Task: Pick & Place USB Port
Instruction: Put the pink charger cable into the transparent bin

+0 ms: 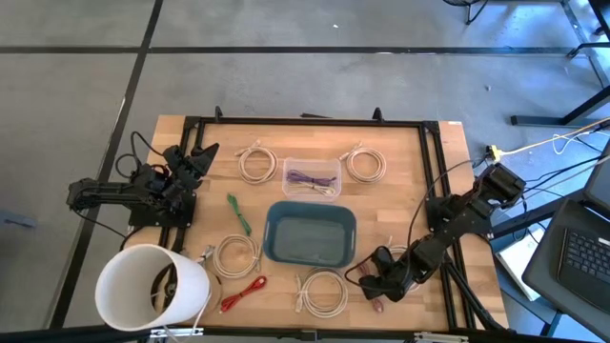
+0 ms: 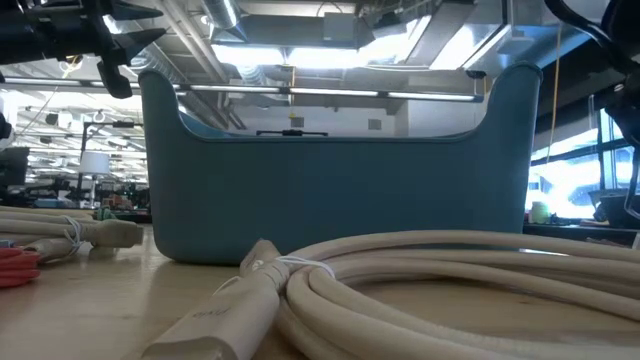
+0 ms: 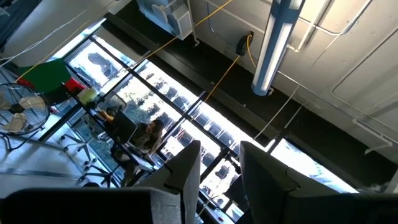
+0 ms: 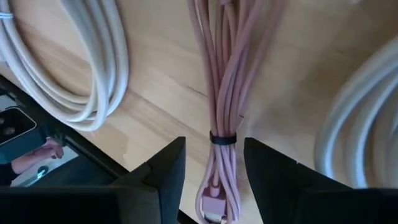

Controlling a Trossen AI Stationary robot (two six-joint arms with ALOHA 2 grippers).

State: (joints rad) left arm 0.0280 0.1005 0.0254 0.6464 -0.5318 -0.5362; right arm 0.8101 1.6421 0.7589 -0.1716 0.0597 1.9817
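Two arms flank the blue bin (image 1: 310, 235): left of it, the left gripper (image 1: 198, 160) waits, fingers slightly parted, empty. Right of the bin, the right gripper (image 4: 210, 163) hangs spread over the pink USB cable (image 4: 221, 93), ungrasped.

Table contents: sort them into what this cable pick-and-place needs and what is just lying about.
Job:
pink cable
right gripper, open, astride it
blue bin

Lying about:
white cup
red cable
green cable
clear tray
left gripper, open, raised

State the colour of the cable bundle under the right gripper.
Pink cable bundle; the right wrist view shows it best.
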